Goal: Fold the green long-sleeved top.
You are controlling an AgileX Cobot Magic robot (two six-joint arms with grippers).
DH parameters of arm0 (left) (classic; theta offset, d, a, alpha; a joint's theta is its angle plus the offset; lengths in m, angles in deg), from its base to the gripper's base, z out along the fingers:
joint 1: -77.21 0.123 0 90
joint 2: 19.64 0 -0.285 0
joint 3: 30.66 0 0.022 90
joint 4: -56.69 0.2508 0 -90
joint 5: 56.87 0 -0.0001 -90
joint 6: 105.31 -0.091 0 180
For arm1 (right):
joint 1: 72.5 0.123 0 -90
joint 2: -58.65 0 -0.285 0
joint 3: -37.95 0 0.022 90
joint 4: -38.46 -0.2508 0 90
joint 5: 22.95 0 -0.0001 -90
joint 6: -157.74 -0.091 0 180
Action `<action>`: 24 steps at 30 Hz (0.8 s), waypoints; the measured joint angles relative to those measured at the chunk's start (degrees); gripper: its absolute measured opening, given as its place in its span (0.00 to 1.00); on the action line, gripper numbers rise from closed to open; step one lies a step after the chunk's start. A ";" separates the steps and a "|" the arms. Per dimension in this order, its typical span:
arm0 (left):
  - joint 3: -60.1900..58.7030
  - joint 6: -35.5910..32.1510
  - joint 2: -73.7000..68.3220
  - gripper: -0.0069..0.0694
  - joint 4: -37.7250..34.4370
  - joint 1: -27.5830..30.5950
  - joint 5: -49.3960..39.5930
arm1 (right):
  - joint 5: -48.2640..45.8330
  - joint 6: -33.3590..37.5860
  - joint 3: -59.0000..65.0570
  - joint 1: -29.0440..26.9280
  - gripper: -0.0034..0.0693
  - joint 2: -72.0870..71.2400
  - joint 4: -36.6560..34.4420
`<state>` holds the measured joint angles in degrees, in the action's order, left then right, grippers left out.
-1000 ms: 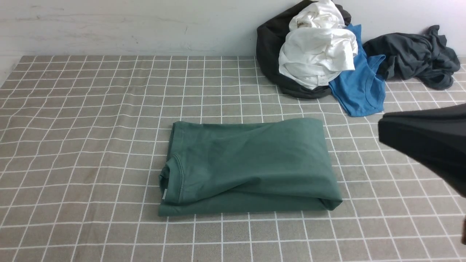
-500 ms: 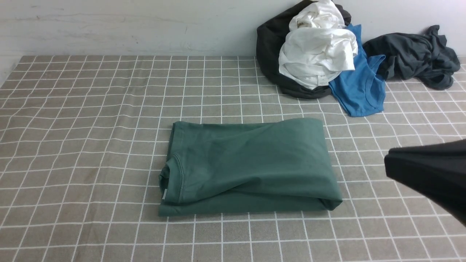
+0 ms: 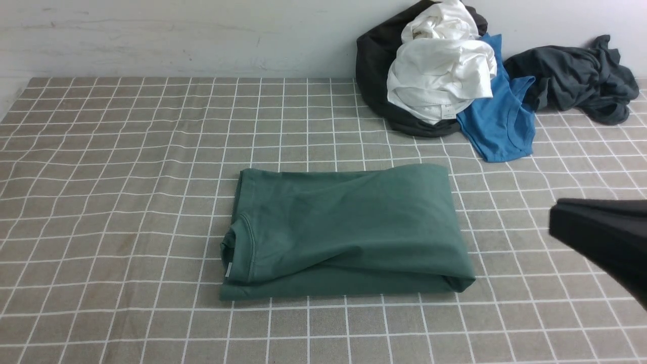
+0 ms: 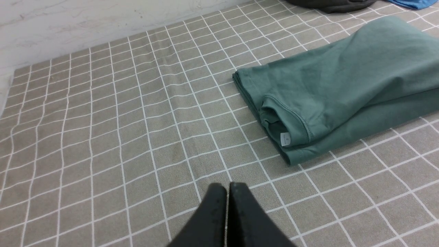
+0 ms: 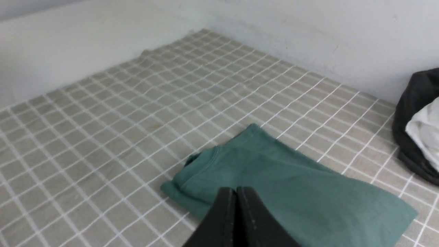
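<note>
Since a second ago my right arm has dropped lower and back toward the right edge, green long-sleeved top folded flat mid-table on the checked cloth, untouched — right gripper pinched closed, empty, left gripper likewise closed — clothes pile at far wall.

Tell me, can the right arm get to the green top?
Probably yes. The right pincer is shut and empty beside the folded green top, with only bare checked cloth between them.
</note>
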<state>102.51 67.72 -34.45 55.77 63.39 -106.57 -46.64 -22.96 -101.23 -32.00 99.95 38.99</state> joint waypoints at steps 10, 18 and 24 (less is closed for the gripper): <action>0.00 0.00 0.00 0.08 0.00 0.00 0.00 | 5.65 -14.55 25.03 -29.27 0.03 -26.73 7.06; 0.00 0.00 0.00 0.08 0.00 0.00 0.05 | 4.12 -15.32 37.16 -43.73 0.03 -34.08 7.37; 0.00 0.00 0.00 0.08 0.00 0.00 0.05 | 5.38 -14.73 37.92 -44.31 0.03 -34.08 6.46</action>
<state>102.51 67.72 -34.45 55.77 63.39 -106.52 -41.26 -37.68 -63.31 -76.31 65.86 45.45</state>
